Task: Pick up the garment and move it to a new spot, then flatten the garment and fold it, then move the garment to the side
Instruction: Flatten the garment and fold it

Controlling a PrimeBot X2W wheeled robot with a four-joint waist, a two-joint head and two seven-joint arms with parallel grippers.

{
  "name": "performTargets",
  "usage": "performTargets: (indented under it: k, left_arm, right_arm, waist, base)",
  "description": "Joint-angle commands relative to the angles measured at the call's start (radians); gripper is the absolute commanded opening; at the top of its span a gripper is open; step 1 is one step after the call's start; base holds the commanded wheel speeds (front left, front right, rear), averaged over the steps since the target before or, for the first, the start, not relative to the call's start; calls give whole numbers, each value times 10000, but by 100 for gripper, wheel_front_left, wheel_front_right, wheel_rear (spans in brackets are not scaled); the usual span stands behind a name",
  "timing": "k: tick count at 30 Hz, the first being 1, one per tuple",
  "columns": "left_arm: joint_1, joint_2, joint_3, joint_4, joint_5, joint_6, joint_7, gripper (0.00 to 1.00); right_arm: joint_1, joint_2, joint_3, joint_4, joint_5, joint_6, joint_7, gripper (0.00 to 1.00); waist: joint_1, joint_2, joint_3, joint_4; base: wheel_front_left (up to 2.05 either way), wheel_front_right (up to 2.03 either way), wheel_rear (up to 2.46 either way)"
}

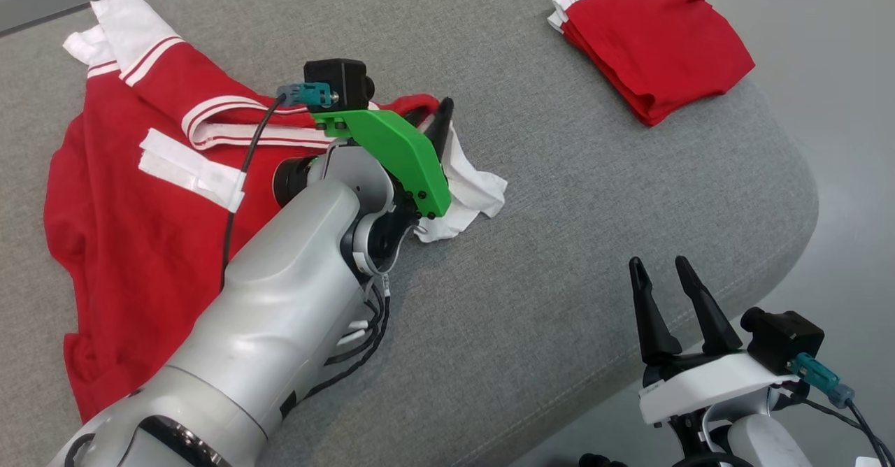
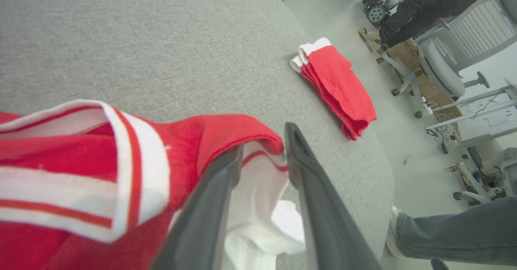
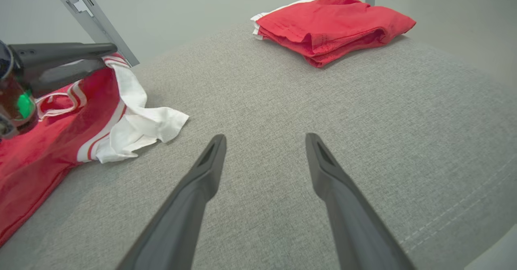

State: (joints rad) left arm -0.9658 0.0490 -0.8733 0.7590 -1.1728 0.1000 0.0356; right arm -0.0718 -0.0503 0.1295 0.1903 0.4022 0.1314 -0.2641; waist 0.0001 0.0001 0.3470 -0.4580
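Garment (image 1: 140,243): red, with white bands and red stripes at the trim. It lies rumpled and partly spread on the left part of the surface. A white strip (image 1: 189,170) of tape is stuck on the left arm's cable, over the red cloth; any print on it is too small to read.

Long axis runs from the far-left corner toward the near edge. The striped trim is at the far end. A white flap (image 1: 475,194) trails right, toward the middle of the surface.

Left gripper (image 2: 264,138): at the garment's right edge, fingers a little apart. Red hem drapes over one tip and white cloth lies between the fingers. Cannot tell whether they pinch it. Green bracket (image 1: 391,152) on that wrist.

Right gripper (image 1: 659,262): near the right edge of the surface, fingers spread wide and holding nothing, well apart from the garment.

Second red garment (image 1: 657,40): folded, at the far-right corner.

Surface (image 1: 559,208): grey woven upholstery with a rounded corner and a stitched seam near the edge.

Room: pale grey floor (image 1: 839,68). The left wrist view has an office chair (image 2: 444,68), a cardboard box (image 2: 408,49), desks with cables, and a person's leg (image 2: 456,229) in grey jeans beside the surface.
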Motion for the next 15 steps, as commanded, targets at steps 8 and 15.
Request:
performTargets:
  k: [8,15]
  left_arm:
    - [-377,30,-725,-487,-1344,-753,-866,100]
    - [-67,28,-1413,-1454,-1995,-1145,-2447,100]
  right_arm:
    - [-135,-13,-243,58,-281,-16,0,100]
    - [180,-16,-617,-46,-850,-16,0,100]
  waist:
    - [-1,-1,-188,691]
    - [-1,-1,-924,1546]
  base:
    - [0,0,0]
    - [0,0,0]
